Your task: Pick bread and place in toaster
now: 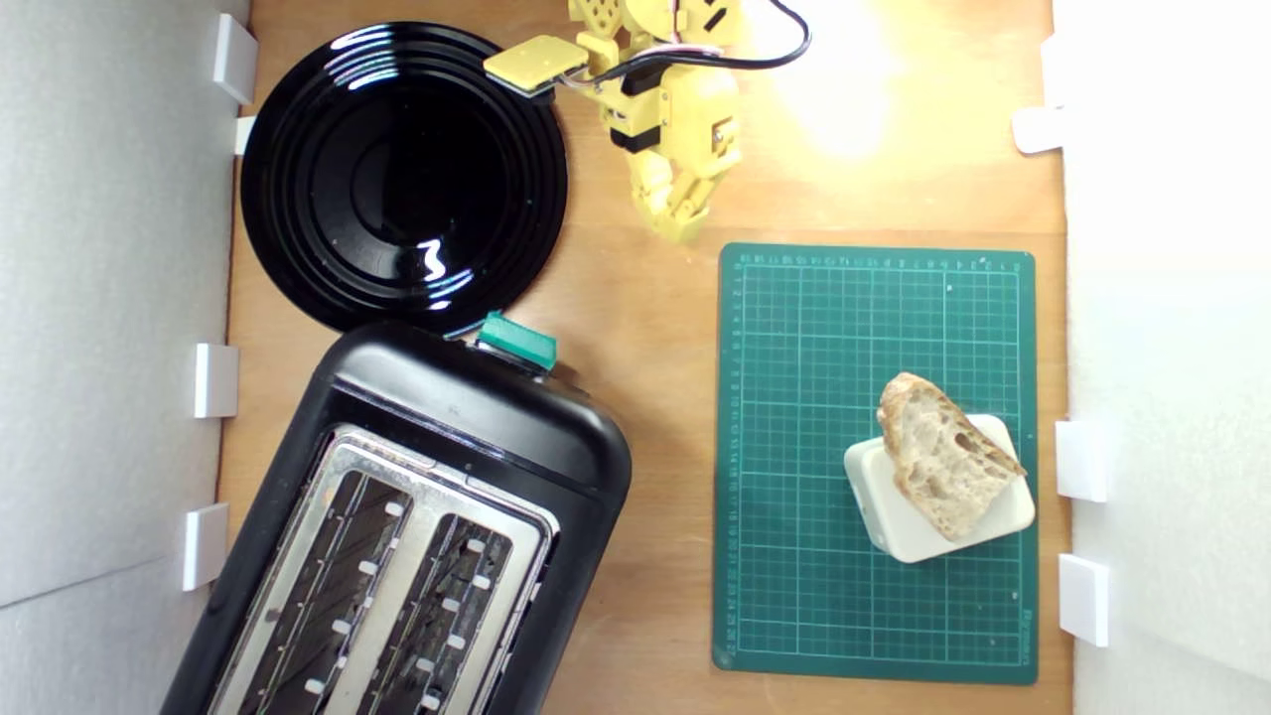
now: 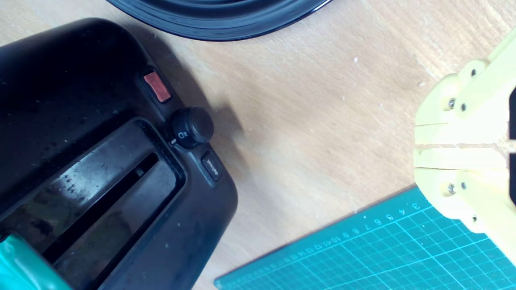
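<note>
The bread (image 1: 945, 461), a tan holey slice with a brown crust, lies on a cream rounded block (image 1: 936, 501) at the exterior view's right. The black toaster (image 1: 417, 526) with a silver two-slot top and a green lever knob (image 1: 516, 341) stands at the lower left of that view; its front with a dial shows in the wrist view (image 2: 100, 161). My yellow gripper (image 1: 680, 230) hangs near the table's far edge, well away from the bread. It is shut with nothing in it, and its fingers (image 2: 455, 159) press together in the wrist view.
A green cutting mat (image 1: 794, 447) lies under the block, also seen as the mat (image 2: 383, 249) in the wrist view. A round black plate (image 1: 402, 174) sits behind the toaster. White walls with clips border both sides of the wooden table (image 1: 655, 397).
</note>
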